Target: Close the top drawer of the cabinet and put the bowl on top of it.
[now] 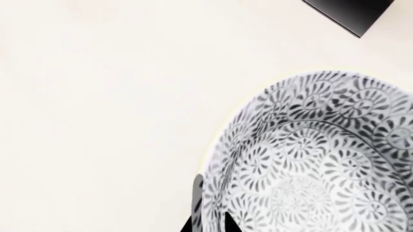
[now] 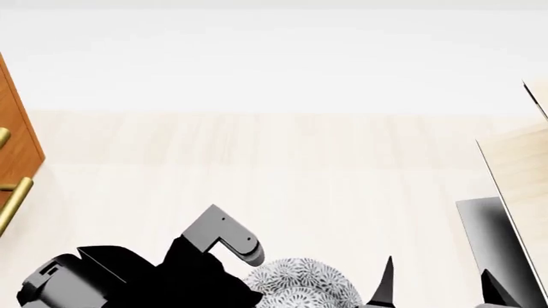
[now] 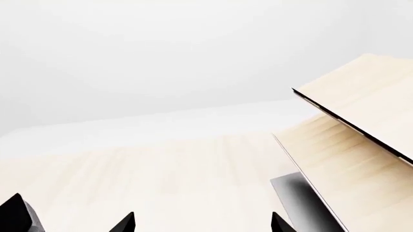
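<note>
While the left gripper (image 1: 210, 212) straddles the rim of the round white ceramic bowl with the grey-blue floral pattern (image 1: 316, 159), one dark finger outside the wall and one inside, the step in hand appears to be securing that pinch; the fingers seem to pinch the wall, though contact is hard to confirm; a good grasp, I judge, means pressing squarely on the wall and lifting straight up so the bowl does not tip. It rests on the pale tabletop (image 2: 283, 179) near its front edge, well apart from the reddish-brown wooden cabinet (image 2: 19, 138) at the left edge; only a sliver of that cabinet and two brass bar handles (image 2: 15, 200) show, so I cannot tell whether the top drawer is shut. The right gripper (image 3: 74, 223) shows only dark finger tips spread apart, holding nothing; the pale wooden rack on a black base (image 2: 514, 179) at the right edge is cut off.
</note>
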